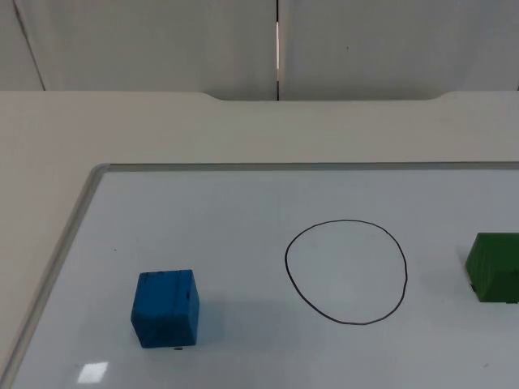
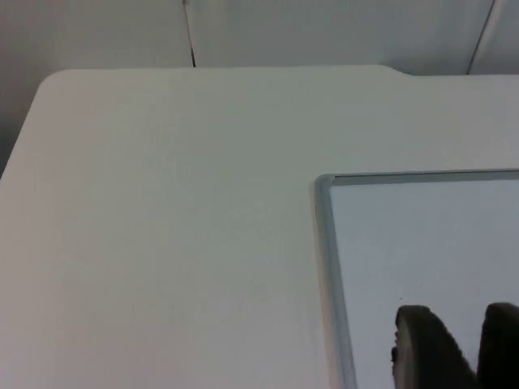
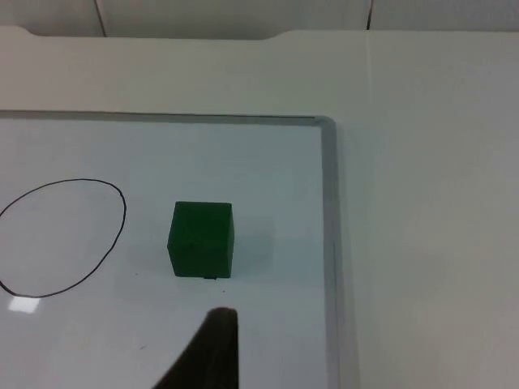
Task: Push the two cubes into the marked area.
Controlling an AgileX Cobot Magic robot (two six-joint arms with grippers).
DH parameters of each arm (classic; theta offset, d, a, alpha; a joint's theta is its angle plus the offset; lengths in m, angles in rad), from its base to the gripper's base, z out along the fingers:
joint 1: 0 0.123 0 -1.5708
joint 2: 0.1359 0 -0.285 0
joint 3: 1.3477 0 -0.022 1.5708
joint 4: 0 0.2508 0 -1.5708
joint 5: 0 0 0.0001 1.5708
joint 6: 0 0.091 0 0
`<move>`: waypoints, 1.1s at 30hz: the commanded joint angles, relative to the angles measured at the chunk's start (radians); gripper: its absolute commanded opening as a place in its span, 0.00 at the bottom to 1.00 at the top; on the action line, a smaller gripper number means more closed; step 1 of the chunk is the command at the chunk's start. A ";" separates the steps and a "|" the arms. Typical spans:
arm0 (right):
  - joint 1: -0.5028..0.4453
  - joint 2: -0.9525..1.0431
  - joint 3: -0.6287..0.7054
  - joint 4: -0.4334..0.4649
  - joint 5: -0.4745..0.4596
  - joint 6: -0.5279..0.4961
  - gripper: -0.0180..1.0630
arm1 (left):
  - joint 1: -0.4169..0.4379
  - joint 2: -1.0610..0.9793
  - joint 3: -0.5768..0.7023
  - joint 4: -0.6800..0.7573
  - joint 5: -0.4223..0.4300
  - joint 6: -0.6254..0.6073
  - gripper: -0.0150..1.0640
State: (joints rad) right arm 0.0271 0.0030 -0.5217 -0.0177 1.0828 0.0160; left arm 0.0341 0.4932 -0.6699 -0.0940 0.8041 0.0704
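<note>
A blue cube (image 1: 166,308) stands on the whiteboard (image 1: 243,211), left of a hand-drawn black circle (image 1: 346,271). A green cube (image 1: 495,267) stands to the right of the circle, cut by the picture's edge. In the right wrist view the green cube (image 3: 201,239) sits between the circle (image 3: 61,237) and the board's right rim, a short way ahead of my right gripper (image 3: 211,348), which is open and empty. My left gripper (image 2: 477,348) hovers nearly shut and empty, well short of the board's far left corner (image 2: 324,182), away from the blue cube.
The whiteboard's metal rim (image 1: 69,243) runs along the left and far sides, and its right rim (image 3: 328,227) lies near the green cube. Bare white table (image 2: 162,227) surrounds the board. A grey partition wall (image 1: 162,40) closes the back.
</note>
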 commanded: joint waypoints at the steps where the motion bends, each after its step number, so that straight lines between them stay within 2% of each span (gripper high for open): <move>1: -0.004 -0.003 0.006 0.001 -0.007 -0.009 0.99 | 0.003 0.040 -0.007 -0.019 -0.033 0.003 0.19; 9: -0.004 -0.003 0.006 0.001 -0.007 -0.009 0.99 | 0.003 0.184 -0.007 -0.023 -0.068 0.014 0.19; 14: -0.004 -0.003 0.006 0.001 -0.007 -0.009 0.99 | 0.003 0.289 -0.007 -0.070 -0.071 0.079 0.17; 17: -0.004 -0.003 0.006 0.001 -0.007 -0.009 0.99 | 0.003 0.369 -0.007 -0.147 -0.096 0.144 0.02; 18: -0.004 -0.003 0.006 0.001 -0.007 -0.009 0.99 | 0.003 0.394 -0.007 -0.178 -0.107 0.168 0.01; 23: -0.004 -0.003 0.006 -0.001 -0.005 -0.009 0.99 | 0.003 0.480 -0.007 -0.283 -0.143 0.220 0.01; 33: -0.004 -0.003 0.006 -0.001 -0.005 -0.009 0.99 | 0.003 0.599 -0.003 -0.292 -0.150 0.220 0.01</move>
State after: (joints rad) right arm 0.0271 0.0030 -0.5217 -0.0177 1.0828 0.0084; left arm 0.0341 1.0641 -0.6699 -0.3668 0.6629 0.2885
